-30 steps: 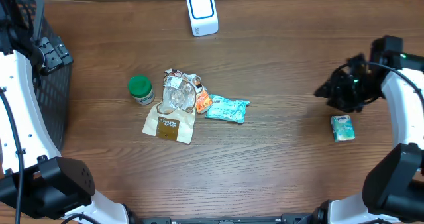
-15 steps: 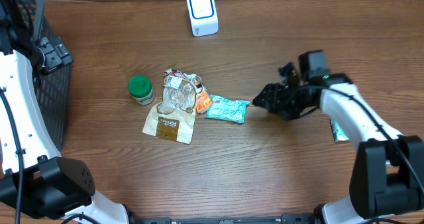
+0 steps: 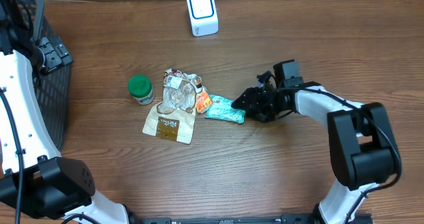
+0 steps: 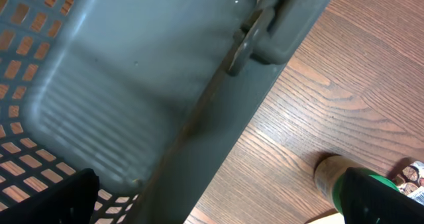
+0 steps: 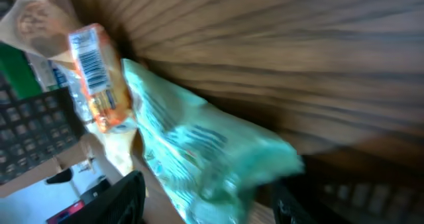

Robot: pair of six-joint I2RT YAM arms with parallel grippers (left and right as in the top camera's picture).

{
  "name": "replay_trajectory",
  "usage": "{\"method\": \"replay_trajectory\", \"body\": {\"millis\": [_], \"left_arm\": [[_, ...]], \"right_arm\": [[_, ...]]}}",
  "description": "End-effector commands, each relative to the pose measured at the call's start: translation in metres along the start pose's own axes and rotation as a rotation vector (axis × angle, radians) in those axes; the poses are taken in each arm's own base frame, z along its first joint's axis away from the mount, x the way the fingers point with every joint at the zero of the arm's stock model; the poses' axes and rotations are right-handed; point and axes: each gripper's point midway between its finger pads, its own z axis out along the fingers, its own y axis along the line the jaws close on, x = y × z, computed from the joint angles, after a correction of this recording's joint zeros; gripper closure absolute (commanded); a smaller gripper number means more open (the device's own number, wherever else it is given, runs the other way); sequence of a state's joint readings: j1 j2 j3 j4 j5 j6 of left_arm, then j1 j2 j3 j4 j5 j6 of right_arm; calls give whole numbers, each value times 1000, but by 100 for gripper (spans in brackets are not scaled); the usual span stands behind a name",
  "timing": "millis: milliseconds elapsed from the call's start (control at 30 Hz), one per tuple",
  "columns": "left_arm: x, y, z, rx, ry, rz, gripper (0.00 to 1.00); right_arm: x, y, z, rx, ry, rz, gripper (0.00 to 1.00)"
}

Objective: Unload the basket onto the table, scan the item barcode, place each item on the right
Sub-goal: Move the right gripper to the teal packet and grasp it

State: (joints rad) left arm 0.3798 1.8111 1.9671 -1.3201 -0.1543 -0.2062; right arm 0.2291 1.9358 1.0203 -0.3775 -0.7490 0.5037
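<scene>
Overhead: teal packet, crinkled and shiny, flat on the table at the right end of a small heap, touching an orange packet. Close by, a clear bag, a brown pouch and a green-lidded jar. Well apart, at the far edge, a white scanner. Right arm stretched low across the table, elbow bent, right pincer at the teal packet's right end. Left arm at the left edge beside a basket.

Left wrist: close on the basket's grey rim and mesh, with the jar at lower right. Left pincer spread wide, gripping nothing. Teal packet outside this frame.

Right wrist: blurred, yet shows what overhead does not: a barcode on the orange packet's white label. Print on the teal packet too smeared to read. Dark fingers partly apart, one on either side of the teal packet's near end; cannot tell whether touching it.
</scene>
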Motion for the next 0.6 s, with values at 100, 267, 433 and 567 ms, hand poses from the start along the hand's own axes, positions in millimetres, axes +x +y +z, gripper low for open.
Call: {"method": "replay_trajectory", "body": {"millis": [100, 267, 433, 567], "left_arm": [[1, 0, 5, -4, 13, 18, 0], [1, 0, 5, -4, 13, 19, 0], [1, 0, 5, -4, 13, 18, 0], [1, 0, 5, -4, 13, 18, 0]], "right_arm": [[7, -9, 22, 21, 36, 97, 42], [5, -12, 23, 31, 25, 111, 57], [4, -12, 23, 29, 22, 107, 70], [3, -11, 21, 19, 22, 107, 92]]}}
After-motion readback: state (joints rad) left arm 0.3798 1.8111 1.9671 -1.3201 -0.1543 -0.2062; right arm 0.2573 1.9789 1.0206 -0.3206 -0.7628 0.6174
